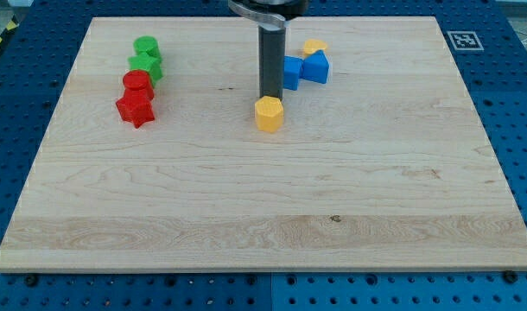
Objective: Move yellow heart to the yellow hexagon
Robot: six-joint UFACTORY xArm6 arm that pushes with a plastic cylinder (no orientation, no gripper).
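My tip [270,97] is a bare rod end with nothing to open or close, and it sits just above the yellow hexagon [269,113], touching or nearly so. The yellow heart [314,47] lies up and to the view's right of my tip, against two blue blocks [304,69]. Well off to the view's left of my tip sit the green blocks [147,57], the red cylinder [137,84] and the red star [135,109], all on the wooden board [263,216].

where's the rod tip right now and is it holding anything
My tip: no gripper, holds nothing; it sits just above the yellow hexagon in the view, touching or nearly so. The yellow heart lies against the two blue blocks.
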